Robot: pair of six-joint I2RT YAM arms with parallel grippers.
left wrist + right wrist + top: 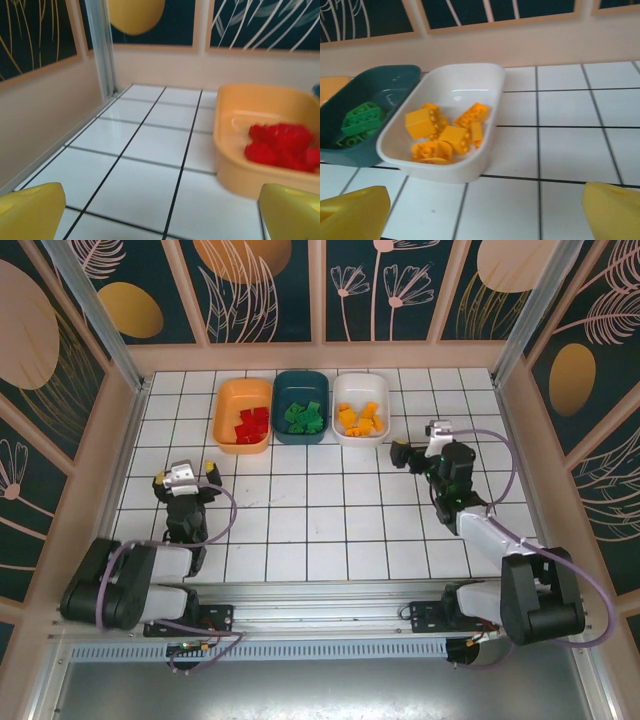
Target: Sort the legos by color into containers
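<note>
So the red legos [252,424] sit in the orange tub [228,400], green legos [303,417] in the teal tub [299,379], orange-yellow legos [360,419] in the white tub [352,382], and the left gripper [160,212] and right gripper [485,207] both hang empty, fingers wide apart.

Three brick colours, three tubs, on a white tiled table [330,525] gridded in black.
The dark teal tub [300,383] holds green bricks [303,417]; left of it, red bricks [252,425] in an orange tub [226,410]; right of it, orange-yellow bricks [359,419] in a white tub [361,384].
</note>
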